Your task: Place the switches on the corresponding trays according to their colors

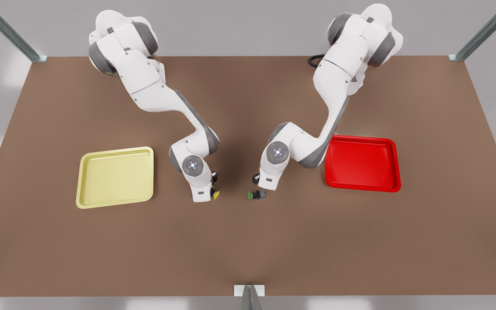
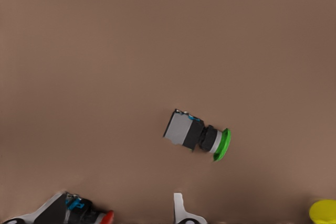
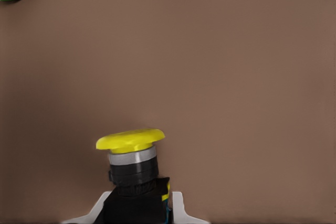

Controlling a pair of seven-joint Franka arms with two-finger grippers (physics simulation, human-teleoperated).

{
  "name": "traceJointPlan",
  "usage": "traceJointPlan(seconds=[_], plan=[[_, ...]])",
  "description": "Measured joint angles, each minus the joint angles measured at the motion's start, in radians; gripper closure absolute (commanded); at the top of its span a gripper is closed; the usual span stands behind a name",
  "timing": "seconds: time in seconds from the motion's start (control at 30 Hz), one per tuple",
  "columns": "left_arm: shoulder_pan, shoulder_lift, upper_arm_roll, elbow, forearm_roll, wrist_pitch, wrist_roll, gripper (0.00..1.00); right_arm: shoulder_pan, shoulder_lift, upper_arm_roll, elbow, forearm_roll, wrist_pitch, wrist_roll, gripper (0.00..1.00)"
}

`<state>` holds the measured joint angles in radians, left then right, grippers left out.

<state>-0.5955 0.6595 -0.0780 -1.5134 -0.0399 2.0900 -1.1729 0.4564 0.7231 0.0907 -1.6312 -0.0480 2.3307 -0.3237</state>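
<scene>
The yellow switch (image 3: 131,153) lies on its side between the fingers (image 3: 176,208) of my right gripper (image 3: 139,211), which is shut on its dark body. In the front view that gripper (image 1: 208,194) is on the left, with the yellow cap (image 1: 216,194) showing beside it. My left gripper (image 2: 115,216), the front view's right arm (image 1: 266,188), stands open low over the table. The red switch (image 2: 89,216) lies between its fingers, close to one of them. The pale yellow tray (image 1: 82,189) lies at the front view's left and the red tray (image 1: 396,172) at its right.
A green-capped switch (image 1: 256,195) lies on its side on the brown table between the two grippers, also seen in the left wrist view (image 2: 197,136). Open table surface spreads in front of both trays and toward the near edge.
</scene>
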Motion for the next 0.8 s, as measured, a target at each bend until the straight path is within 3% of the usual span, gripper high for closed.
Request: traceJointPlan(seconds=[0.1,0.17,0.23,0.37,0.5,0.53,0.57,0.63,0.7,0.8], plan=[[-0.009,-0.063,-0.002,-0.14,0.0,0.065,0.001,0.01,-0.023,-0.032,0.0,-0.002,0.037,-0.043,-0.038,0.46],[-0.004,-0.082,-0.002,-0.211,0.002,0.117,0.032,0.01,-0.055,-0.056,-0.001,-0.003,0.167,-0.113,-0.133,0.46],[0.023,-0.134,-0.003,-0.294,0.002,0.122,0.173,0.01,-0.137,-0.091,-0.002,-0.031,0.12,-0.125,-0.196,0.46],[0.061,-0.183,-0.003,-0.305,0.003,-0.029,0.898,0.04,-0.273,-0.169,-0.168,-0.052,-0.067,-0.253,-0.426,0.46],[0.067,-0.207,-0.002,-0.329,0.031,-0.032,1.416,0.04,-0.351,-0.305,-0.231,-0.374,-0.14,-0.236,-0.473,0.46],[0.07,-0.208,-0.003,-0.356,0.036,-0.023,1.553,0.04,-0.352,-0.291,-0.238,-0.393,-0.142,-0.207,-0.472,0.42],[0.073,-0.212,-0.003,-0.39,0.04,-0.008,1.646,0.04,-0.351,-0.279,-0.242,-0.393,-0.143,-0.197,-0.472,0.0],[0.094,-0.247,-0.003,-0.533,0.045,0.156,1.773,0.06,-0.352,-0.278,-0.244,-0.385,-0.138,-0.21,-0.474,0.0],[0.093,-0.279,-0.015,-0.628,0.048,0.266,1.868,0.01,-0.351,-0.287,-0.244,-0.371,-0.133,-0.223,-0.477,0.0],[0.101,-0.319,-0.059,-0.66,0.045,0.291,1.859,0.0,-0.338,-0.274,-0.228,-0.114,-0.13,-0.347,-0.527,0.0]])
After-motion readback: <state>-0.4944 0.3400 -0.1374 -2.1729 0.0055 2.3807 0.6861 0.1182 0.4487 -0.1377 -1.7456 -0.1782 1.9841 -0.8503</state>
